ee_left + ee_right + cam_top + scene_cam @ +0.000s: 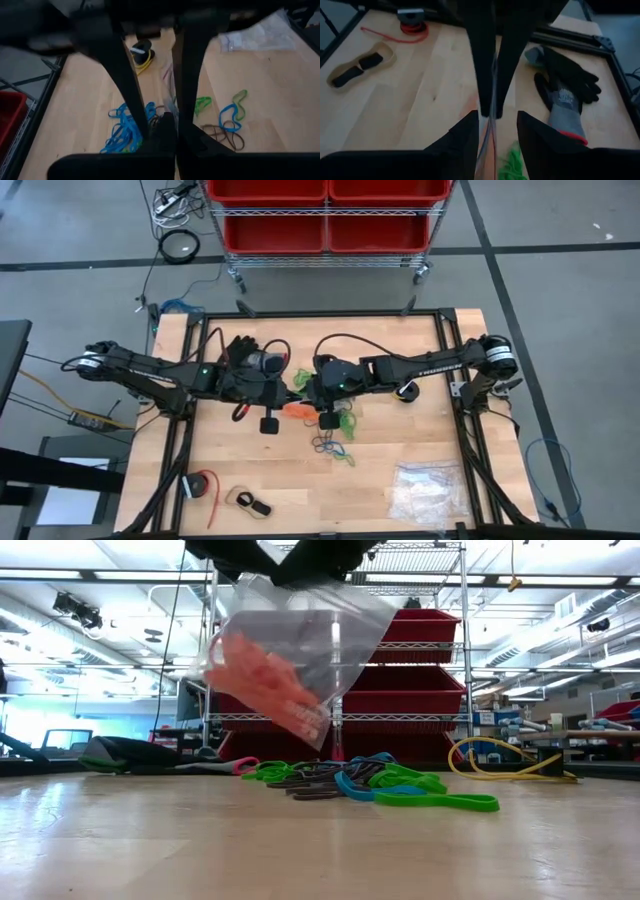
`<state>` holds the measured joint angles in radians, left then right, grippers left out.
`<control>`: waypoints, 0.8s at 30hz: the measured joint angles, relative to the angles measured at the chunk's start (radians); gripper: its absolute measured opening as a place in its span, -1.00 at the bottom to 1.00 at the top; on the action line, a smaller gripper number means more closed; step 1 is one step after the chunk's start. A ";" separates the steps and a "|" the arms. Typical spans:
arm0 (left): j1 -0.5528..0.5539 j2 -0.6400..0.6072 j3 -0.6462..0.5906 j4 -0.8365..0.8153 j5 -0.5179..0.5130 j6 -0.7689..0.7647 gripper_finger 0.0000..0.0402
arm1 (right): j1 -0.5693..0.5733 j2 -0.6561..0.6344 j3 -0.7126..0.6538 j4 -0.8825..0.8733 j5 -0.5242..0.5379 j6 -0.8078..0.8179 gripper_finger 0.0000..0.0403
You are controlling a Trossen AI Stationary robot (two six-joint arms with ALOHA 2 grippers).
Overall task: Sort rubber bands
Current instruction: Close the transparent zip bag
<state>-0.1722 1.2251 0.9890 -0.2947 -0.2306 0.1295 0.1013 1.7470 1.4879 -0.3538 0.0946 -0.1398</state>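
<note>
Both claws meet above mid-counter, holding up a clear bag of orange bands. The left claw is clamped shut on the bag's top edge; the right claw stands partly open astride it. Green, blue and black bands lie heaped on the counter just below.

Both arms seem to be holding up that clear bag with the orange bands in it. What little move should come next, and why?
Probably the right gripper should close on the bag's top edge. The bag hangs above the table, pinched at its top by the shut left gripper, with orange bands already inside. The loose pile below looks mostly green, blue and black; in the high view some orange lies between the grippers.
</note>
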 joint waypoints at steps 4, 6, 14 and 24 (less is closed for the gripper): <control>0.000 0.000 0.000 -0.011 0.000 0.000 -1.00 | 0.000 0.010 -0.001 -0.016 -0.005 0.001 -0.47; 0.000 0.000 0.000 -0.017 0.000 0.000 -1.00 | 0.000 0.011 -0.001 -0.012 -0.005 0.000 -0.51; 0.000 0.000 0.000 -0.032 0.000 -0.001 -1.00 | 0.000 0.011 -0.001 -0.012 -0.005 -0.010 -0.71; 0.000 0.000 -0.001 -0.035 0.006 -0.003 -1.00 | 0.000 0.010 -0.001 -0.010 -0.006 -0.020 -0.86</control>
<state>-0.1722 1.2251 0.9882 -0.3294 -0.2241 0.1270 0.1013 1.7573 1.4868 -0.3641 0.0887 -0.1598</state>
